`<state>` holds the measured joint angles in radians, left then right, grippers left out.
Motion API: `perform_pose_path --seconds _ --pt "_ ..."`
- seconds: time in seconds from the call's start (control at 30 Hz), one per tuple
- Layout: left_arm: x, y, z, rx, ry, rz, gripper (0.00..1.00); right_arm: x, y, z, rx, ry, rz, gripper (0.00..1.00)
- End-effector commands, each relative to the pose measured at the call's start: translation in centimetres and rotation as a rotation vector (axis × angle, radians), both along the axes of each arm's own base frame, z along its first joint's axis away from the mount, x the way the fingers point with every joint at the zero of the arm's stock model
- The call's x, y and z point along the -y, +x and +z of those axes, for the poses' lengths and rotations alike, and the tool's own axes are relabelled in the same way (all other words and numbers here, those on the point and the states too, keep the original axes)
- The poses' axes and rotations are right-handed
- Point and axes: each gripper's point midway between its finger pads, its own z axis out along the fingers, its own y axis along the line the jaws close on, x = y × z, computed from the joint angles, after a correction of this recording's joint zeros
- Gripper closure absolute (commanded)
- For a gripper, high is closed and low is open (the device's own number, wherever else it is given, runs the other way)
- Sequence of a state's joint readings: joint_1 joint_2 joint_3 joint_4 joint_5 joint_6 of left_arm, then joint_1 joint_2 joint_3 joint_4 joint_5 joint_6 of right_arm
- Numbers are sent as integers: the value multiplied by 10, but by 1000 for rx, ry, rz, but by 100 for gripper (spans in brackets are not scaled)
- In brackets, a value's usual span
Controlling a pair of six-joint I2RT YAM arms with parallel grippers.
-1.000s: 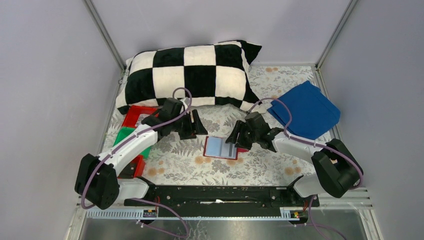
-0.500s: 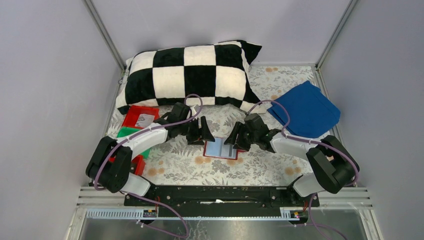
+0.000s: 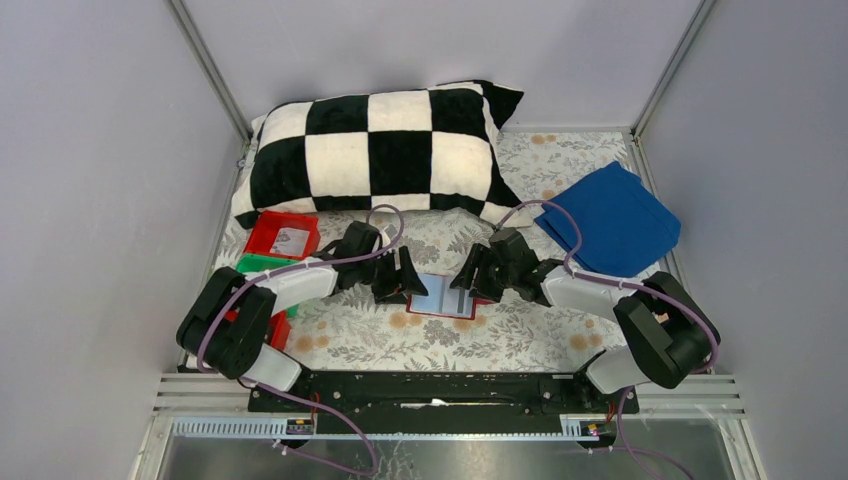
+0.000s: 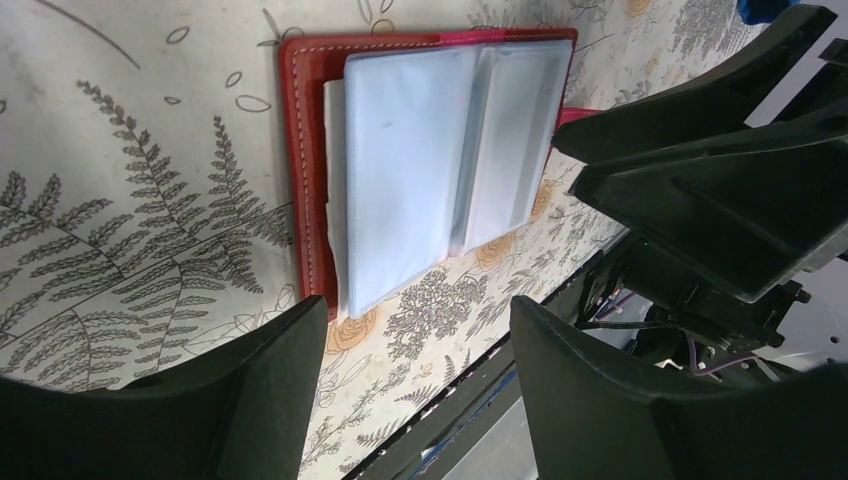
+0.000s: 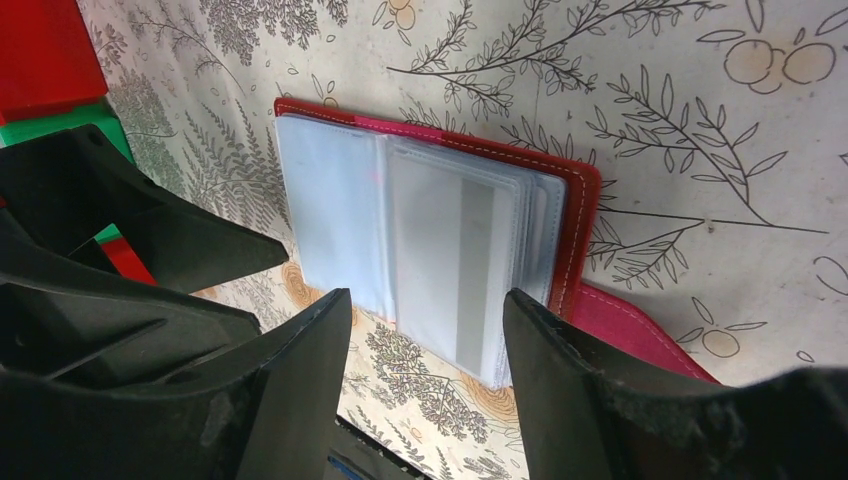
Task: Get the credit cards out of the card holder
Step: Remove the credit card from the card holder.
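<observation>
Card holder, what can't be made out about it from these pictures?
- Cards: cloudy sleeves hide their number and colours in both wrist views; only a grey stripe shows through.
- Card holder edges: in the top view the left gripper and right gripper overlap both ends.
- Strap: in the right wrist view its end is hidden behind a gripper finger.

Looks bright and evenly lit from above, throws only faint soft shadows beside the card holder (image 4: 305,180) at the table's (image 3: 520,340) middle, blurs slightly on near fingers (image 5: 290,400) in both wrist views.
</observation>
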<state>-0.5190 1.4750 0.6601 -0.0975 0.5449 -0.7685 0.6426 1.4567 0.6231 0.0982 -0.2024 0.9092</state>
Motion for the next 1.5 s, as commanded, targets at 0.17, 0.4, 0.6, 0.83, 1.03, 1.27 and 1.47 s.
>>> perform_pose_path --seconds 0.17,0.4,0.6,0.83,1.03,1.27,1.47 --pt "9 4 -2 1 -47 0 29 -6 -1 0 18 10 31 40" --pt "12 3 -4 -2 -74 5 29 -6 -1 0 14 14 30 40" --pt "11 2 -8 -11 -67 10 29 3 -2 -6 7 -17 -7 40" --pt "12 2 -9 -11 -72 9 29 -4 -2 -6 7 13 14 40" --pt "13 0 -12 -19 -73 1 29 -10 0 7 49 58 35 41" --pt "14 -1 -13 -20 -84 1 29 -14 2 19 76 83 48 43" --pt "14 -3 -14 -22 -90 1 29 -23 0 24 80 118 78 44"
